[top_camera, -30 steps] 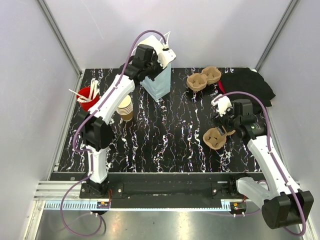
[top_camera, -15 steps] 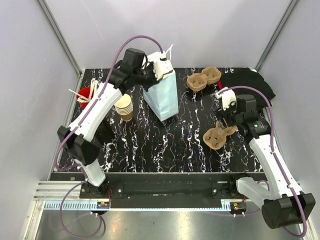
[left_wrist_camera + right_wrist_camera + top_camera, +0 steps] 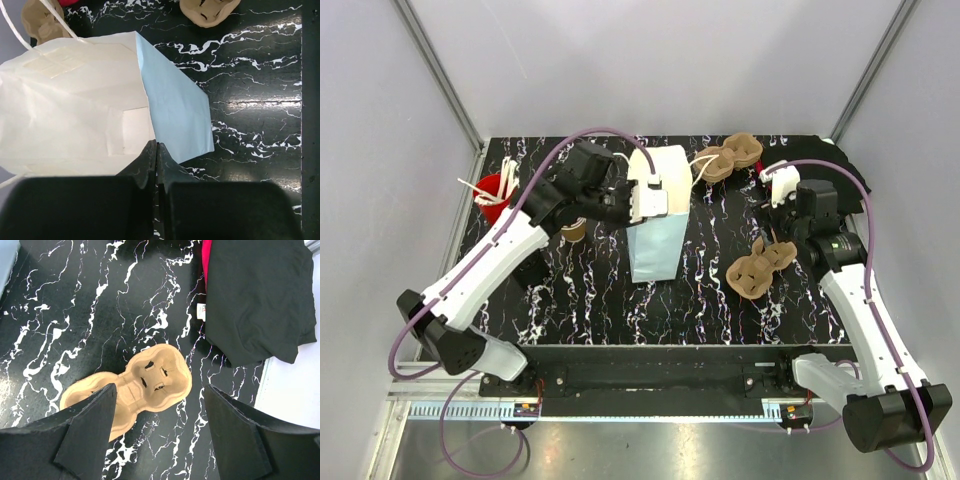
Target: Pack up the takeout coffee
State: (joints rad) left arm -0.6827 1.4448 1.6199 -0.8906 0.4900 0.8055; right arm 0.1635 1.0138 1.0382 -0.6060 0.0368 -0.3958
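The black marbled table (image 3: pixel 720 300) fills the top view. At its centre stands a pale blue paper bag (image 3: pixel 655 235), upright with its mouth open and its white inside showing to the left wrist camera. The left gripper (image 3: pixel 645 195) is pinched together on the near edge of the bag's rim. A black cloth (image 3: pixel 815 170) lies crumpled at the upper right. Two brown pulp carriers follow. One carrier (image 3: pixel 728 158) sits at the top, just right of the bag. The other carrier (image 3: pixel 757 268) lies right of centre, directly under the right gripper (image 3: pixel 778 243), whose fingers stand wide apart and hold nothing. A red container (image 3: pixel 492 190) of white sticks sits at the far left.

The takeout coffee cup cannot be picked out as a single cup, and no black lid shows in any view. The only tan paper in sight is a sliver of the cup stack (image 3: pixel 574 232), left of the bag and mostly hidden under the left forearm. Its rim and its posture cannot be made out.

That spot lies across the bag from the open right gripper. The left arm is nearer, but its fingers are occupied with the bag, so the reach probably falls to the right arm.
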